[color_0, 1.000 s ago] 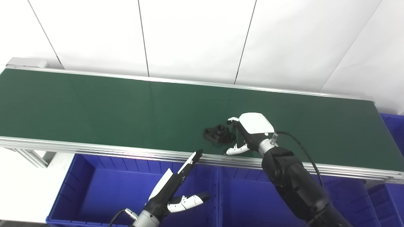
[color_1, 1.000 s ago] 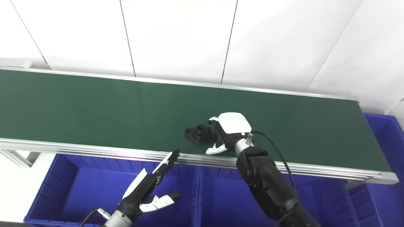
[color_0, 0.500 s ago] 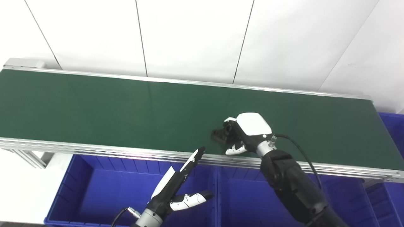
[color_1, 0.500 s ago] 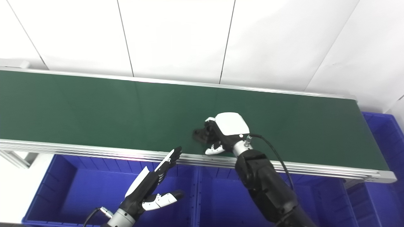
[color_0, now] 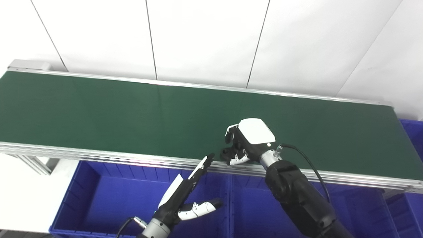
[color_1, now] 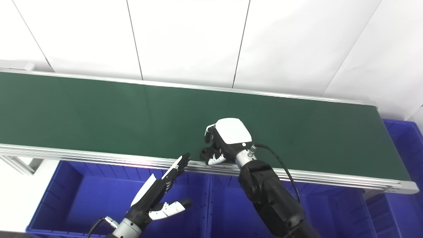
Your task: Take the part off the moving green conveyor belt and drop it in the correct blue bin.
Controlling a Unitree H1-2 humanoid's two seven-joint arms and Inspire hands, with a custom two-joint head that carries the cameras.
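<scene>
The green conveyor belt [color_0: 132, 112] runs across the scene with a white panelled wall [color_0: 205, 39] behind it and an aluminium rail [color_0: 99, 155] along its near edge. Below that rail sit blue bins: a left bin [color_0: 99, 195], a middle bin [color_0: 251, 205] just beside it, and part of another bin [color_0: 413, 132] past the belt's right end.

The right hand [color_0: 246, 142] is over the near edge of the belt, its fingers curled around the black part [color_0: 228, 153], which shows only as a dark lump under the white fingertips, just above the rail. Most of the part is hidden by the hand, so whether it is lifted clear of the belt cannot be told. The right forearm [color_0: 297, 195] crosses over the rail and the middle bin, hiding part of both.

The left hand [color_0: 185, 195] hovers over the left bin, near the wall it shares with the middle bin, fingers straight and spread, thumb out to the side, holding nothing; its fingertips reach up to the rail.

A second ago the part lay exposed on the belt, left of the open right hand. Since then the hand has closed on it and drawn it toward the rail. The left hand has barely moved.
</scene>
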